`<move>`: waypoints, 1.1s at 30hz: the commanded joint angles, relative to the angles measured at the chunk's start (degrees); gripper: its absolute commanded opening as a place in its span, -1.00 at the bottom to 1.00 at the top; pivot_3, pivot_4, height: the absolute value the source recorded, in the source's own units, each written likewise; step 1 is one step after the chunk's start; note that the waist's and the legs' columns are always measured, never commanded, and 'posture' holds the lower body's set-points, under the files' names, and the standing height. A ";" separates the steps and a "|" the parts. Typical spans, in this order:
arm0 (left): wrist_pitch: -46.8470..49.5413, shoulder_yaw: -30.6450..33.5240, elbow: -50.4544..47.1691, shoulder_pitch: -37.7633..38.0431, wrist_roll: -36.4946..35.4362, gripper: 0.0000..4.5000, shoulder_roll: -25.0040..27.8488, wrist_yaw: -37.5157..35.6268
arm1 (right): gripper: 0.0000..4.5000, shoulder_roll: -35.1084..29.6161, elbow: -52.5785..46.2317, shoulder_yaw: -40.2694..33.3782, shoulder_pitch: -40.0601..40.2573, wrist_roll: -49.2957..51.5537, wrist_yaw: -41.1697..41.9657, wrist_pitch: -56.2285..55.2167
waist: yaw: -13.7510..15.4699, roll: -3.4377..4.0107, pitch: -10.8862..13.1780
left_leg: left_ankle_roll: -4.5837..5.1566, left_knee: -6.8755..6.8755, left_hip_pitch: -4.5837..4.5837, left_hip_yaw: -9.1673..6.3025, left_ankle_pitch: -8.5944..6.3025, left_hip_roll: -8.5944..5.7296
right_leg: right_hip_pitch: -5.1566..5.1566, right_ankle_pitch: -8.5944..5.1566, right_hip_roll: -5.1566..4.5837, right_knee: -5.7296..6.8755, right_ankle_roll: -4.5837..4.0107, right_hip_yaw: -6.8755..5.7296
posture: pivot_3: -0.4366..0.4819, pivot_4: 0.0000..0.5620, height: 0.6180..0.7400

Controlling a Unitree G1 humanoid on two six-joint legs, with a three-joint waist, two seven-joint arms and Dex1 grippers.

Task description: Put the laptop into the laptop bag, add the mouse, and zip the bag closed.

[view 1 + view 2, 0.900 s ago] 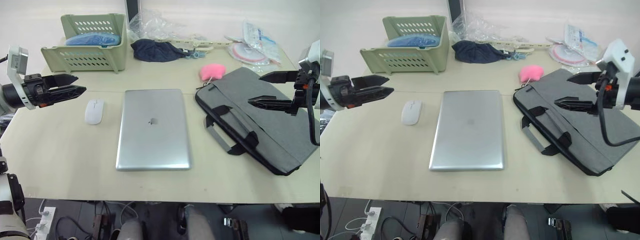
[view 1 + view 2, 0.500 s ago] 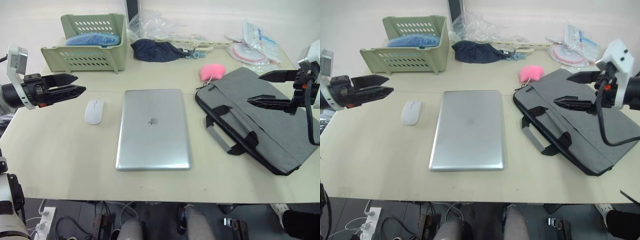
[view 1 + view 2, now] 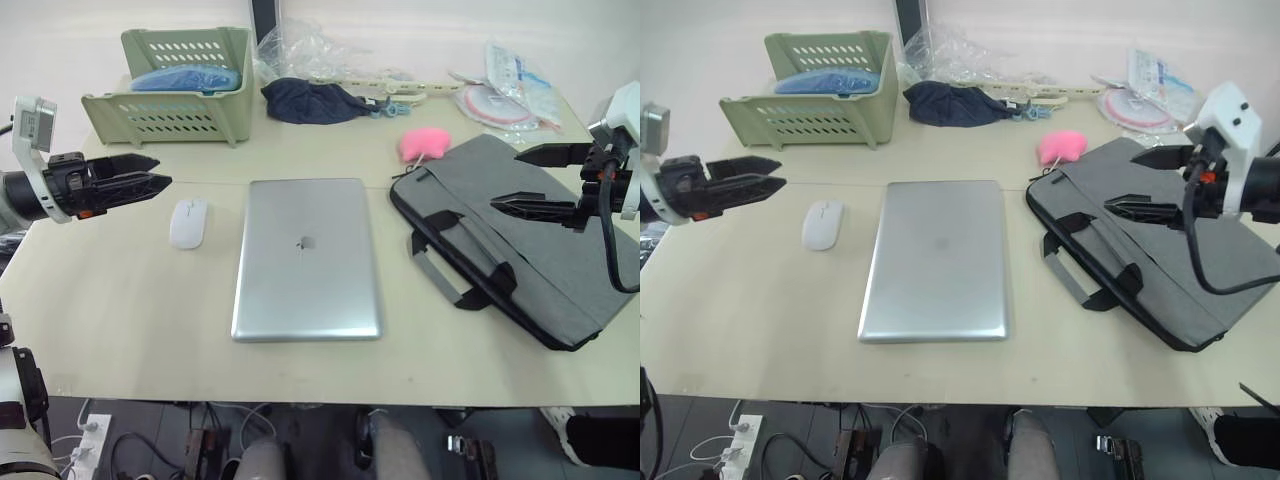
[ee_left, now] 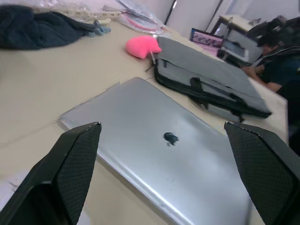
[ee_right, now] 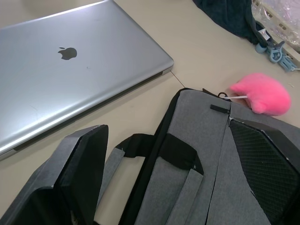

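Laptop (image 3: 307, 258) lies closed beside laptop bag (image 3: 540, 250).

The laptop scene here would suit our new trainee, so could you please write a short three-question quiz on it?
1. True or false: the laptop is already inside the laptop bag.
2. What lies between the left gripper and the laptop?
3. The right gripper hangs over: A the green basket, B the laptop bag, C the pink fluffy thing.

Key: 1 false; 2 the mouse; 3 B.
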 commanded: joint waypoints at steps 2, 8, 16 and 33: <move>8.55 4.00 -4.95 6.10 -6.92 1.00 -0.13 -3.13 | 0.99 3.01 -4.49 -3.23 1.24 2.08 -4.37 1.64 | -0.10 0.00 0.00 | 0.00 -0.01 0.02 0.00 0.00 0.00 | 0.00 0.00 0.00 0.02 0.00 0.00 | -0.05 -0.47 1.00; 10.51 5.10 -7.17 12.03 -7.74 1.00 -7.33 3.34 | 0.99 10.97 -11.44 -2.19 3.98 2.62 -13.03 4.66 | 0.26 -0.04 -0.01 | 0.00 0.23 -0.05 -0.07 0.00 0.00 | 0.01 0.00 -0.04 0.13 0.00 0.02 | -0.05 -0.47 1.00; 10.72 5.72 -4.59 12.19 -7.29 1.00 -11.55 8.69 | 0.07 27.89 -24.21 -1.97 13.04 0.85 -34.18 9.20 | 0.31 -0.13 -0.08 | -0.01 0.20 0.01 -0.07 0.00 0.00 | 0.02 0.00 -0.02 0.18 -0.01 0.00 | -0.05 -0.47 1.00; 0.21 -5.76 20.17 1.34 5.50 1.00 -15.35 1.70 | -0.97 43.97 -24.40 1.59 20.28 -2.25 -47.38 7.53 | -1.28 -0.17 -0.11 | 0.00 0.19 0.08 -0.07 0.00 -0.04 | 0.05 -0.01 -0.01 0.22 -0.03 -0.03 | -0.05 -0.47 1.00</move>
